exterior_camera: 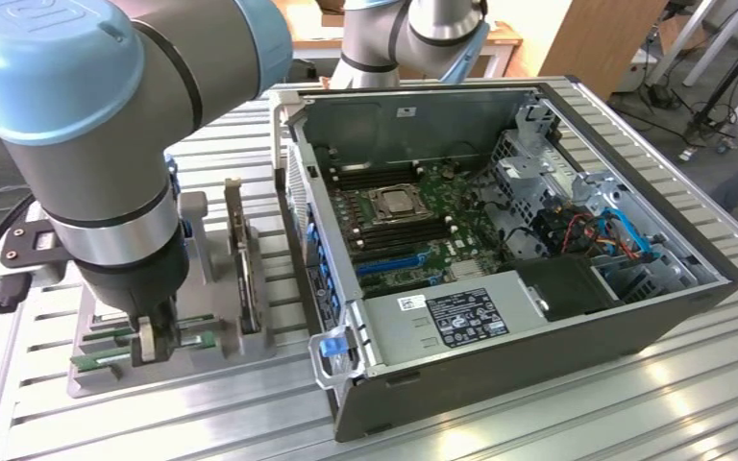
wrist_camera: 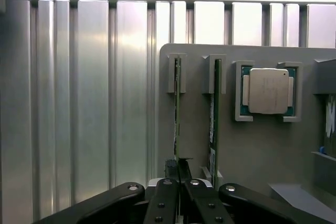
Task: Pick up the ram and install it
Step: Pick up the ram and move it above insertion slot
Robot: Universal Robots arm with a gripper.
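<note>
1. Jaws: closed on the ram (wrist_camera: 177, 114). The fingertips (wrist_camera: 170, 169) pinch its upper edge from both faces. The arm (exterior_camera: 100, 192) stands straight down over it.
2. Location of the ram: on edge in the grey fixture (wrist_camera: 252, 145), with its far end seated in a slotted bracket. Of the two sticks there, it is the one farther from the processor chip (wrist_camera: 268, 91), along the fixture's outer side.
3. Step in hand (judgement): pick-up. The grasp is made and the stick has not yet left its bracket. Installation has not begun.
4. Requirement for the move out (judgement): the bracket allows travel only straight up, away from the fixture. Any tilt would bind the stick or push it towards its neighbour.
5. Nearest neighbours: the second stick (wrist_camera: 215, 114) stands parallel, just beside the ram and not touching it. The processor chip lies flat in its own frame beyond that stick.
6. Further out, exterior view: an expansion card (exterior_camera: 234, 254) stands upright on the fixture, between the arm and the computer case (exterior_camera: 575, 346). The case lies open on the bench (exterior_camera: 215, 423), to the exterior view's right. Its motherboard (exterior_camera: 440, 235) faces up, well apart from the jaws.
7. Count:
   - memory sticks on the fixture: two, one gripped
   - loose processor chips: one
   - expansion cards: one
   - computer cases: one
</note>
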